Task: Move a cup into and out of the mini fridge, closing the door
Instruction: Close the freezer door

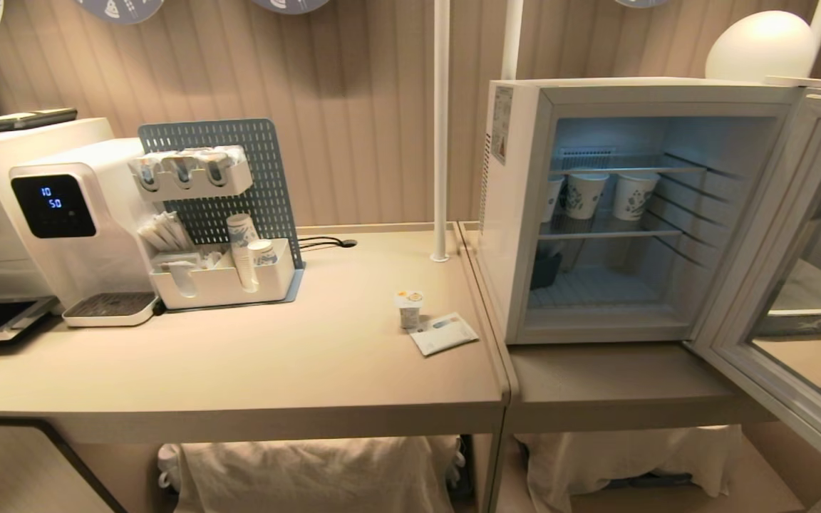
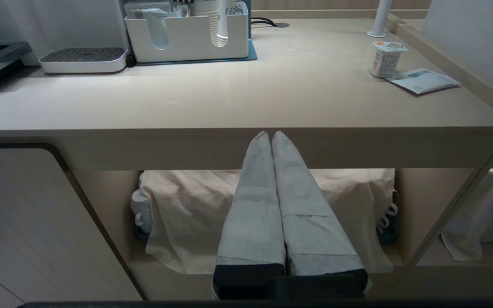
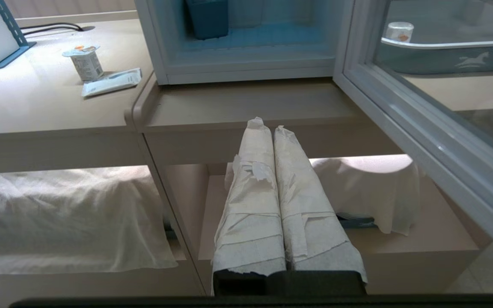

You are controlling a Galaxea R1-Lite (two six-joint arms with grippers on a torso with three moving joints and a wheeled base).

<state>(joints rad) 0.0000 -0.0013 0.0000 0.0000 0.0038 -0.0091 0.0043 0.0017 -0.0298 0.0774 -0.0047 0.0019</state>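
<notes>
Cup (image 1: pixel 409 308): upright on the beige surface (image 1: pixel 239 370), touching a flat sachet (image 1: pixel 444 333), just left of the mini fridge (image 1: pixel 517 214). Door (image 1: pixel 795 299): swung wide open; paper cups (image 1: pixel 606 194) on the lower wire shelf. Left pincer (image 2: pixel 271 136) and right pincer (image 3: pixel 265 128): fingers pressed together, empty, low before the surface edge.

Cup (image 1: pixel 409 308) and packet (image 1: pixel 443 333) on counter (image 1: pixel 275 370)

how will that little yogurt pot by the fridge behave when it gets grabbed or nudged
The cup looks small and thin-walled, so probably light and easily squashed. It stands upright on a narrow base with a wider foil top, so a sideways nudge may tip it. Its smooth sides could slip.
</notes>
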